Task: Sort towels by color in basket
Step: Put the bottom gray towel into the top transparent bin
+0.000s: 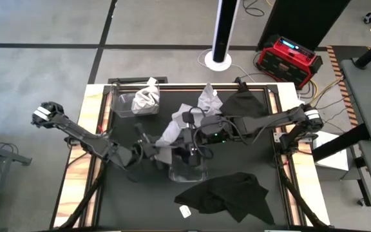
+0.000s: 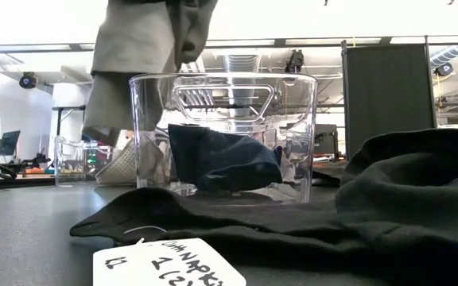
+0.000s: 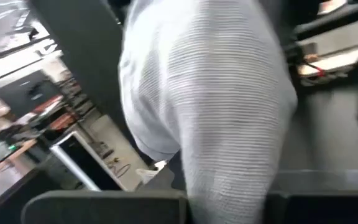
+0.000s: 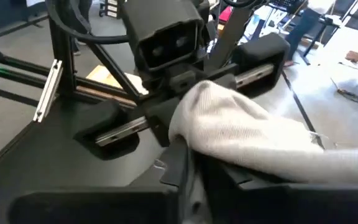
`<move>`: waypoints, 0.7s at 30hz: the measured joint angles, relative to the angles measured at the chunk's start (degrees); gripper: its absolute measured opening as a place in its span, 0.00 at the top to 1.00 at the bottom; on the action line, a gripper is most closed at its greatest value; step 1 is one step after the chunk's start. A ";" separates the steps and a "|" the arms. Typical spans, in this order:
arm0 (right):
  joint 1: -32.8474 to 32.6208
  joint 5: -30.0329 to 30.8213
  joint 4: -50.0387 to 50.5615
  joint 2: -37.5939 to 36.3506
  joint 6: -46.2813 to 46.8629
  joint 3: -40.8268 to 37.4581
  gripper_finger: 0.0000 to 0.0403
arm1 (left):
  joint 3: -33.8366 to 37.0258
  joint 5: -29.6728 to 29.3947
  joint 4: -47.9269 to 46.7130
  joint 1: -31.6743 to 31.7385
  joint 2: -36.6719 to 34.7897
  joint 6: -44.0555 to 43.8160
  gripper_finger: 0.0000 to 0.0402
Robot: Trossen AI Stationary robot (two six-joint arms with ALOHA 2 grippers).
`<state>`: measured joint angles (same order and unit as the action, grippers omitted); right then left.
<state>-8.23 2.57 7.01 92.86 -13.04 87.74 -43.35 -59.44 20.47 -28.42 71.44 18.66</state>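
Note:
A light grey towel (image 1: 172, 133) hangs in the air over the middle of the table, with my right gripper (image 4: 185, 158) shut on it. My left gripper (image 1: 148, 148) faces it from the table's left, open, with its fingers (image 4: 101, 127) wide apart on either side of the cloth. Whether they touch it I cannot tell. Under the towel stands a clear basket (image 2: 223, 131) with a navy towel (image 2: 223, 161) in it. A second clear basket (image 1: 133, 103) at the far left holds a white towel (image 1: 147, 96). One black towel (image 1: 227, 193) lies near the front. My right gripper pinches a bunched part of the grey towel (image 4: 197, 134) between its two fingers, coming from the table's right. The towel is lifted clear of the table. It hangs slack, and its lower end (image 2: 102, 127) reaches down beside the clear basket's left wall.
Another black towel (image 1: 247, 103) and a grey one (image 1: 208, 100) lie at the far side of the mat. A white label (image 2: 169, 262) sits on the mat beside the front black towel. A red device (image 1: 288, 58) and a white post (image 1: 221, 32) stand on the floor beyond the table.

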 joint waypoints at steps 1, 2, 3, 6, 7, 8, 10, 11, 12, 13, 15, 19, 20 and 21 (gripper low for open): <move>0.01 0.01 0.28 -0.42 0.07 0.00 0.88 | 0.00 -0.89 -0.14 0.00 -0.65 0.10 0.99; 0.02 0.02 0.70 -0.87 0.10 0.00 0.86 | 0.00 -1.56 -0.50 0.01 -1.41 0.13 0.99; 0.02 0.08 0.96 -1.52 0.25 0.00 0.83 | 0.00 -2.28 -0.58 0.00 -2.21 0.13 0.99; 0.00 0.30 3.00 -3.82 1.53 0.00 0.75 | 0.00 -3.96 -2.56 -0.03 -4.27 0.17 0.99; 0.00 0.31 4.21 -4.53 1.86 0.00 0.72 | 0.00 -4.10 -3.69 -0.07 -4.94 0.47 1.00; 0.00 0.33 5.69 -5.27 2.18 0.00 0.69 | 0.00 -4.11 -4.96 -0.19 -5.61 1.28 1.00; 0.00 0.36 9.01 -6.14 2.87 0.00 0.64 | 0.00 -4.60 -5.71 -0.28 -6.26 2.24 1.00; 0.00 0.39 10.44 -6.53 3.16 -0.01 0.62 | 0.00 -4.53 -5.98 -0.28 -6.56 2.32 1.00; 0.00 0.43 11.67 -6.73 3.55 -0.19 0.60 | 0.00 -4.18 -6.12 -0.28 -6.77 2.32 1.00; 0.00 0.46 12.64 -6.86 4.07 -0.30 0.59 | 0.00 -3.35 -6.02 -0.29 -6.99 2.32 1.00; 0.00 1.31 13.07 -7.08 4.39 -0.69 0.57 | 0.00 -1.20 -5.94 -0.52 -7.38 2.26 1.00; -0.02 10.76 12.82 -7.26 2.89 -1.51 0.58 | 0.00 8.03 -4.49 -1.38 -7.88 2.19 1.00; 0.02 11.36 12.88 -7.26 2.32 -1.82 0.59 | 0.00 10.11 -4.27 -1.69 -8.16 3.16 1.00; 0.06 11.45 12.87 -7.26 2.08 -2.06 0.60 | 0.00 12.10 -4.41 -2.13 -8.54 4.68 1.00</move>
<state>-8.17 14.02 19.88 85.60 -10.96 85.68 -43.35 -47.34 16.06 -30.56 62.90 23.34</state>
